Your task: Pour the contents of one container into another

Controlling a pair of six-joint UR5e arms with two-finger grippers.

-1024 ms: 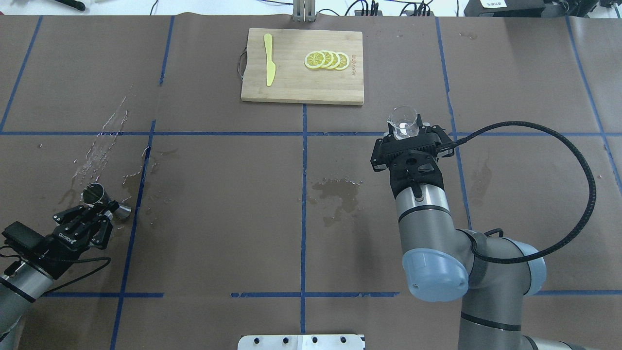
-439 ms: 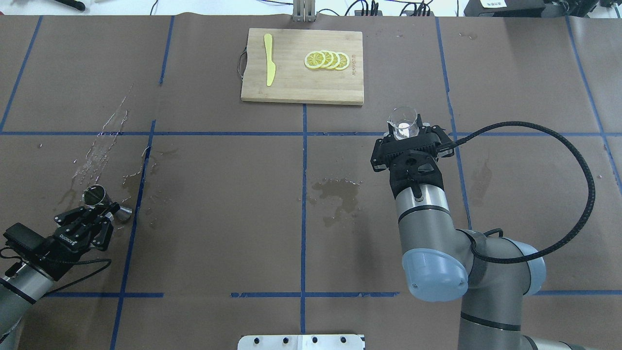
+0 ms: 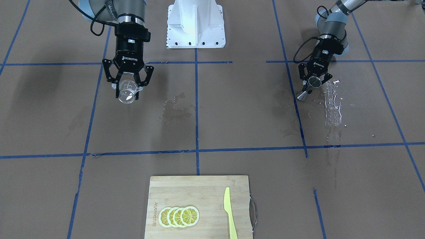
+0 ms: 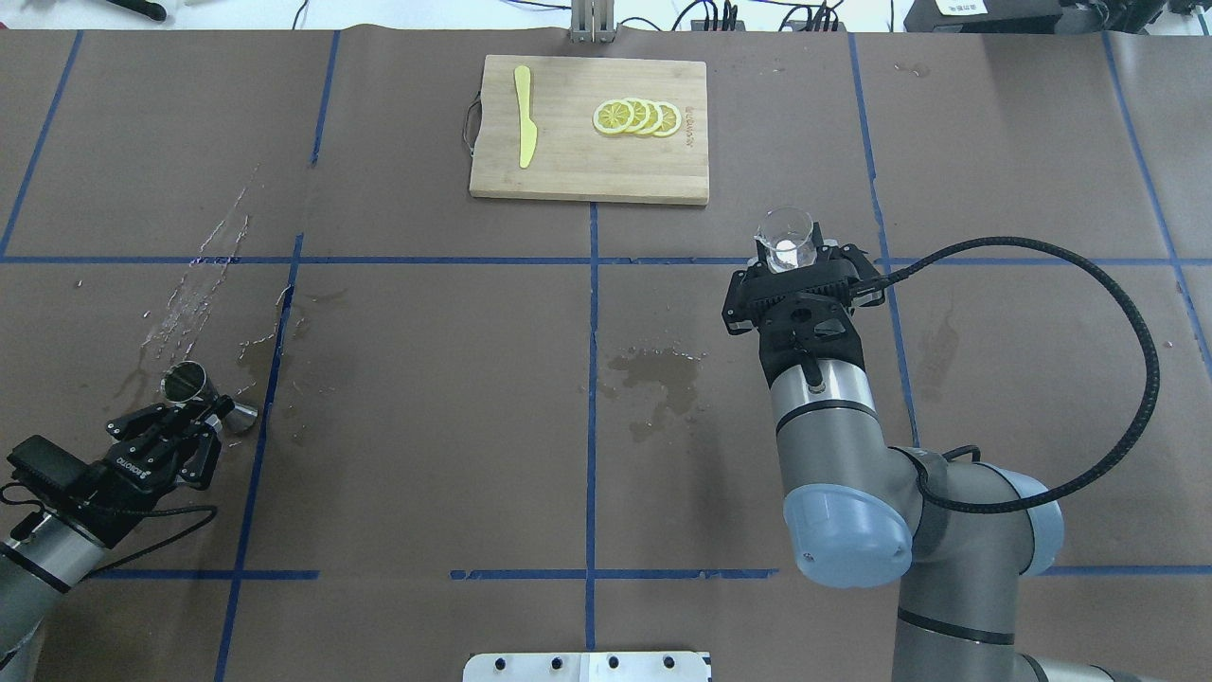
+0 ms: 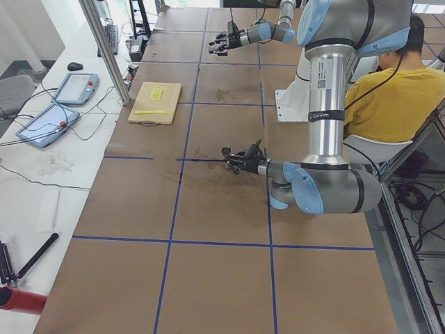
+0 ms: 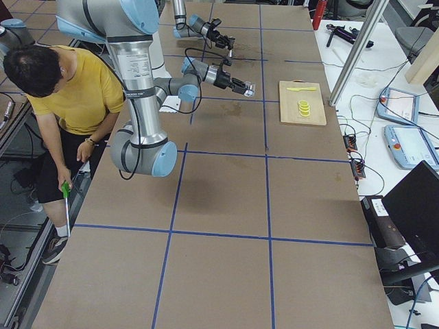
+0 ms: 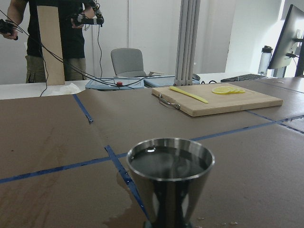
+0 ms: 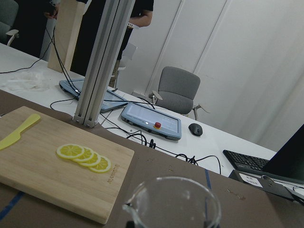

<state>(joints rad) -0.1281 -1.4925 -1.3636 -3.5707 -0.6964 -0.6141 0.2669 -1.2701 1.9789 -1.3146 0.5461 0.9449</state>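
The steel jigger (image 4: pixel 188 383) stands upright at the table's near left, dark liquid filling its upper cone (image 7: pixel 171 166). My left gripper (image 4: pixel 210 409) is shut on its narrow waist, low over the table; in the front view the jigger (image 3: pixel 313 81) sits just ahead of the fingers. The clear glass cup (image 4: pixel 785 235) hangs above the table right of centre, held upright in my right gripper (image 4: pixel 792 254), which is shut on it. Its rim and spout fill the bottom of the right wrist view (image 8: pixel 173 202). The cup (image 3: pixel 127 94) looks nearly empty.
A wooden cutting board (image 4: pixel 587 170) at the far centre carries a yellow knife (image 4: pixel 524 114) and lemon slices (image 4: pixel 636 116). Wet patches mark the paper at centre (image 4: pixel 663 374) and far left (image 4: pixel 194 294). A person in yellow (image 5: pixel 396 90) sits behind the robot.
My left gripper has stayed in place, the jigger with it. The right arm and the glass cup have stayed where they were.
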